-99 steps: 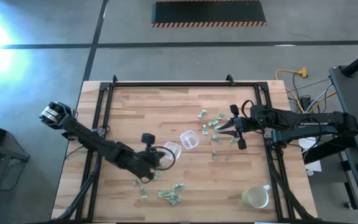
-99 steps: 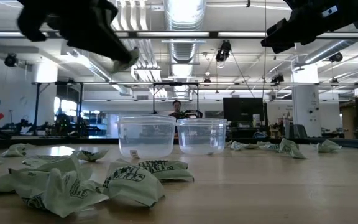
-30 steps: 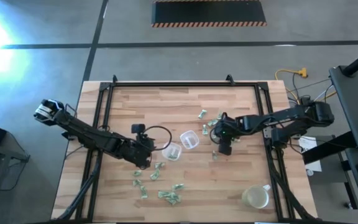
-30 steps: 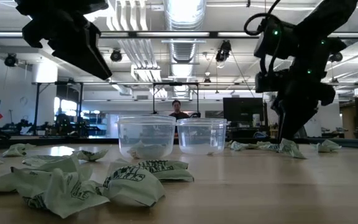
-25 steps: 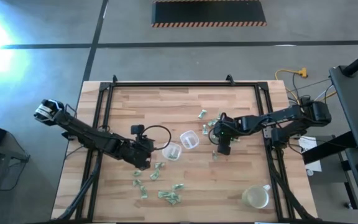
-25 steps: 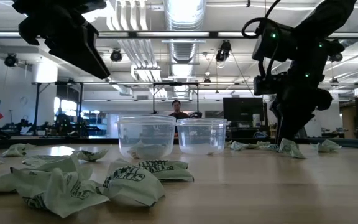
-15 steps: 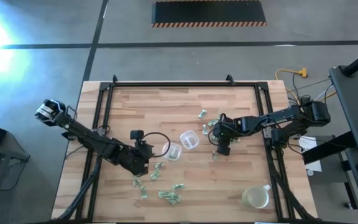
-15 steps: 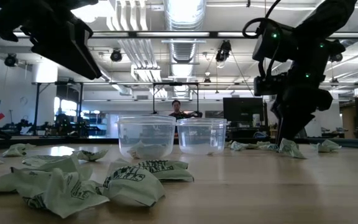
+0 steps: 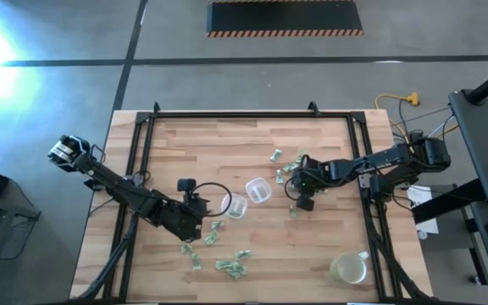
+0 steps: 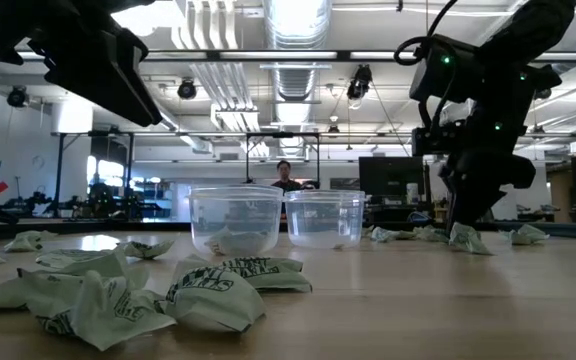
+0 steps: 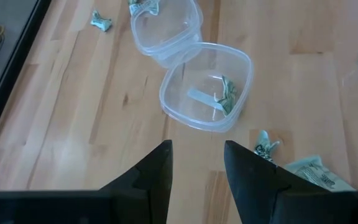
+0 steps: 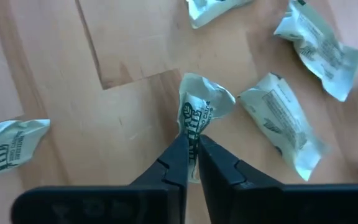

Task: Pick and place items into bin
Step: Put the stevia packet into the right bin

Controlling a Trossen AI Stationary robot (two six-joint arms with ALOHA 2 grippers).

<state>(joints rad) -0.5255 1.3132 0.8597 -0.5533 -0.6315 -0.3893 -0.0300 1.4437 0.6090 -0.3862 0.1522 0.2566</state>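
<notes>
Many small pale green-and-white crumpled items lie on the wooden table, one cluster (image 9: 219,258) near the front and another (image 9: 288,165) right of centre. Two clear tubs (image 9: 235,206) (image 9: 257,190) stand side by side mid-table. The nearer tub (image 11: 207,87) has one item (image 11: 227,96) in it. My right gripper (image 12: 194,140) is down at the table just right of the tubs, shut on one item (image 12: 201,106). My left gripper (image 11: 197,165) hangs open above the table, on the near-left side of the tubs, holding nothing. My right gripper pinches one end of a crumpled item (image 12: 192,127) between its two fingertips. The fingers come steeply from above, slanting in from the table's right side. The rest of the item spreads out past the fingertips and lies on the tabletop.
More items (image 12: 281,121) (image 12: 319,37) lie close around the held one. A yellowish-white mug (image 9: 350,268) stands at the near right corner. A black metal frame (image 9: 142,127) runs around the table's edge. Bare wood lies at the far left of the table.
My right gripper has come down to the table beside the tubs and shut its fingers on one item. My left gripper has drifted a little toward the table's near edge, away from the tubs, and has opened.
</notes>
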